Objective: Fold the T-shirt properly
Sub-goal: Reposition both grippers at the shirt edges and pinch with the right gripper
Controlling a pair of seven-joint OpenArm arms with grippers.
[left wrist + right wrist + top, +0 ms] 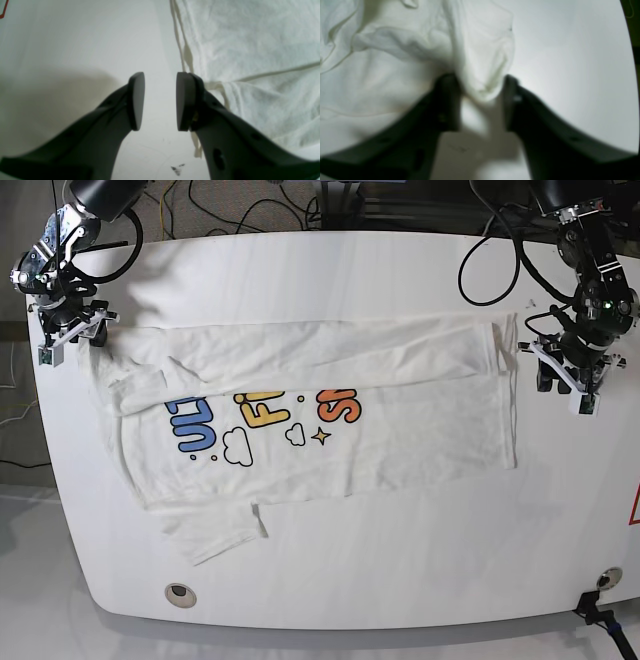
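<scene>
White cotton T-shirt [330, 415] sprawls across table [400, 560]; right gripper [480, 100] straddles a bunched fold, left gripper [160, 100] parted, empty.

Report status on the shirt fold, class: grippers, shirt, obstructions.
Left gripper open, empty, beside the hem. Right gripper around a bunched corner, grip unconfirmed. T-shirt partly folded, print showing. Nothing in the way.

The base camera looked straight down from high above, taking in the whole white bench [400, 580] and the spread T-shirt [400, 430]. Each wrist camera sat just behind its claw, aimed along the fingers, close to the bench. The left wrist view shared the shirt's edge [250, 50] with the overhead view; the right wrist view, blurred, shared the bunched cloth [395, 50].
</scene>
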